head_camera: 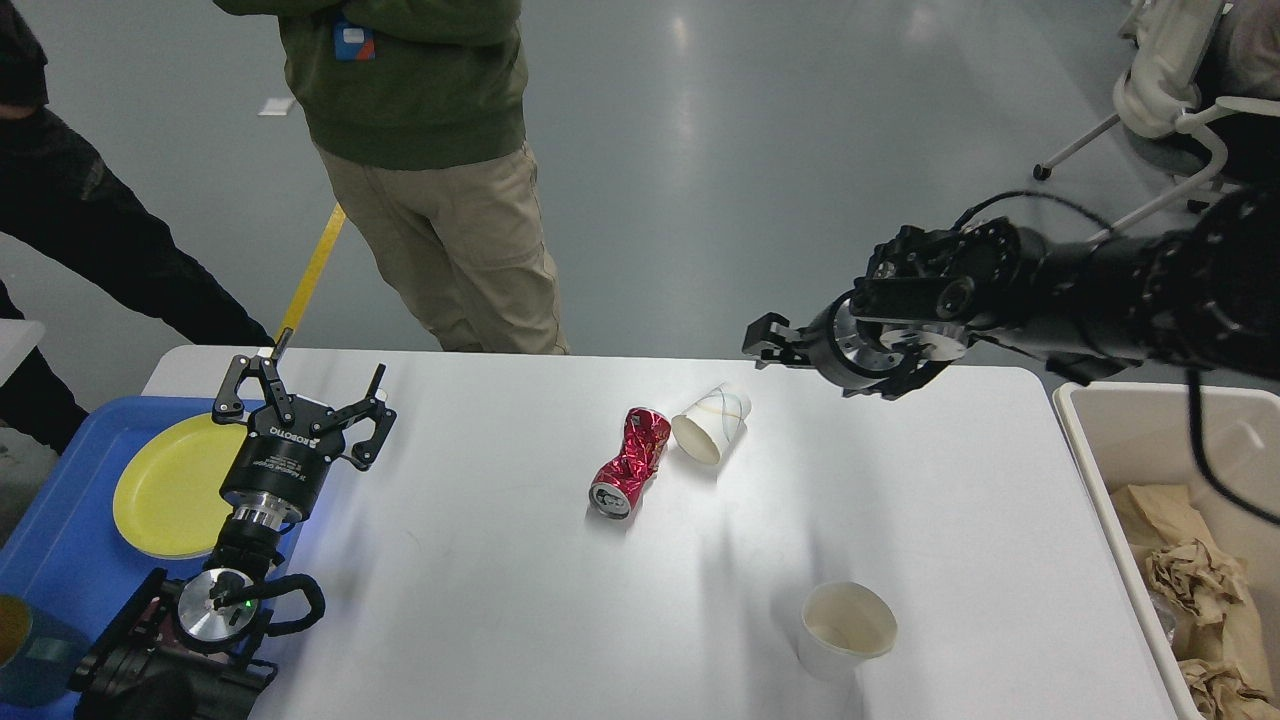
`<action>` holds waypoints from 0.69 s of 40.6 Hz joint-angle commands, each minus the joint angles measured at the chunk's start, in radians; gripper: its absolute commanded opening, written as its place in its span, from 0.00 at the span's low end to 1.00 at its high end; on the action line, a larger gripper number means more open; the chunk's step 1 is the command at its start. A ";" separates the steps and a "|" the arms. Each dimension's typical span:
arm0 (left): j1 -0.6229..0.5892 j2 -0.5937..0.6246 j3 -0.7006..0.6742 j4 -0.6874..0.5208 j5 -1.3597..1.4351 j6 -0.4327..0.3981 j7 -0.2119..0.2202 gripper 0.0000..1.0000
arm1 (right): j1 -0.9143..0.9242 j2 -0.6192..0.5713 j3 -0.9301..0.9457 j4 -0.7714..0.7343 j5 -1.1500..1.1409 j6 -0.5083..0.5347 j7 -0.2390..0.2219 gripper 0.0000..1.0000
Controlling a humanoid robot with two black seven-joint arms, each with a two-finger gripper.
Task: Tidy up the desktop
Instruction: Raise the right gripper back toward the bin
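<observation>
The white desktop carries a crushed red can lying at the middle, with a paper cup on its side touching the can's right end. A second paper cup stands upright near the front right. My left gripper is open and empty above the table's left edge, beside the yellow plate. My right gripper hovers over the back edge, up and right of the lying cup, seen end-on and dark with nothing visibly in it.
A blue tray at the left holds the yellow plate. A beige bin at the right holds crumpled brown paper. Two people stand behind the table at left and centre. An office chair stands at the far right.
</observation>
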 commanded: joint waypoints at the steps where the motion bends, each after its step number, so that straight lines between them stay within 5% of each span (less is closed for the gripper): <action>1: 0.000 0.000 0.000 0.000 0.000 0.000 0.000 0.96 | 0.211 -0.035 -0.108 0.130 0.001 0.214 0.000 1.00; 6: 0.000 0.000 0.000 0.000 0.000 0.000 0.000 0.96 | 0.353 -0.070 -0.157 0.176 0.001 0.447 -0.001 1.00; 9: 0.000 0.000 0.000 0.000 0.000 0.000 0.000 0.96 | 0.433 -0.073 -0.185 0.224 0.001 0.501 -0.001 1.00; 28: 0.000 0.001 0.000 0.000 0.000 0.002 0.000 0.96 | 0.811 -0.161 -0.294 0.656 0.001 0.561 -0.001 1.00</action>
